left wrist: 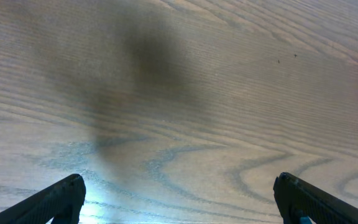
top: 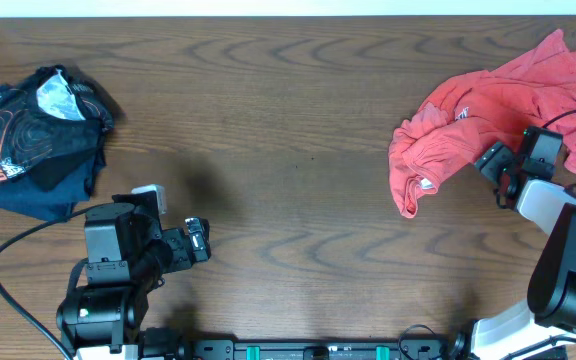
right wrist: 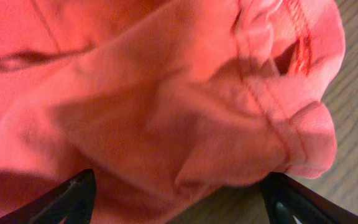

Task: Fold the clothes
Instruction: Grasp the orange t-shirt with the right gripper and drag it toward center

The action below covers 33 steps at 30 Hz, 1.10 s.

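The orange-red T-shirt [top: 488, 110] lies in a crumpled heap at the far right of the table [top: 288, 120], with one twisted end trailing toward the middle. The right fingers [right wrist: 67, 196] are spread wide at its near edge. The right wrist view shows bunched cloth and a stitched hem [right wrist: 294, 134] filling the gap ahead of them, with nothing pinched yet. The left fingers [left wrist: 55, 199] are also wide apart, holding nothing, well above bare wood well away from the shirt.

The main risk is a blind pinch. The cloth is stacked in several layers here, so closing now would probably catch two or three thicknesses, or only the rolled hem. Lifting from that hold would likely raise the heap as a lump instead of opening it out, or the hem could slip free once it takes weight.

The shirt sits close to the right edge of the table. A pull outward or backward could drag part of it over the side, where it would be hard to recover.

Spreading it flat looks like work for two arms, and the left one has a long reach to make. If it comes in late, the right may stretch and twist the cloth alone.

The dark printed garment [top: 33, 140] at far left is well apart and unlikely to interfere
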Each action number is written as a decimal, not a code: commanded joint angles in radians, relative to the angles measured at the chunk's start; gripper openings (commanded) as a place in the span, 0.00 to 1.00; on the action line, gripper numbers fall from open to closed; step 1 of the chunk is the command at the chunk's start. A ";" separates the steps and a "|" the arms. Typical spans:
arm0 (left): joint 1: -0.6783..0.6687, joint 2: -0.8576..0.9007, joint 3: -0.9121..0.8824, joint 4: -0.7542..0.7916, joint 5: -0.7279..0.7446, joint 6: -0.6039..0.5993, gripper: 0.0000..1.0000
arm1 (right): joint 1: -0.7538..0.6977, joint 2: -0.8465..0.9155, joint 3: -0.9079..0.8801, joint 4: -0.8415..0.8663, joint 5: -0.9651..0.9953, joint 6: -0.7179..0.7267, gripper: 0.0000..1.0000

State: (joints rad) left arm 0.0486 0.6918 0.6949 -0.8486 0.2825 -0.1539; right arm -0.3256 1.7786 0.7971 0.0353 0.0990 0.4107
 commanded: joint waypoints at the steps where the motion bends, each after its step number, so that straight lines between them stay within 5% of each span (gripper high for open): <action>1: -0.004 0.000 0.020 0.001 0.006 -0.002 0.98 | -0.012 0.048 -0.010 0.023 0.006 0.031 0.79; 4: -0.004 0.000 0.020 0.001 0.005 -0.002 0.98 | -0.017 0.048 -0.010 0.094 0.006 0.031 0.48; 7: -0.004 0.000 0.020 0.002 0.005 -0.002 0.98 | -0.021 0.044 -0.008 0.148 -0.002 0.031 0.01; 15: -0.004 0.000 0.020 0.021 0.005 -0.002 0.98 | -0.019 -0.115 0.000 0.130 -0.211 -0.008 0.01; 25: -0.004 0.000 0.020 0.025 0.005 -0.002 0.98 | 0.078 -0.658 0.000 -0.047 -0.399 -0.121 0.01; 33: -0.004 0.000 0.020 0.011 0.006 -0.002 0.98 | 0.200 -0.932 0.000 -0.217 -0.454 -0.165 0.01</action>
State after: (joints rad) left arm 0.0486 0.6918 0.6952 -0.8326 0.2825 -0.1539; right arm -0.1623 0.9085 0.7914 -0.1558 -0.2943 0.2901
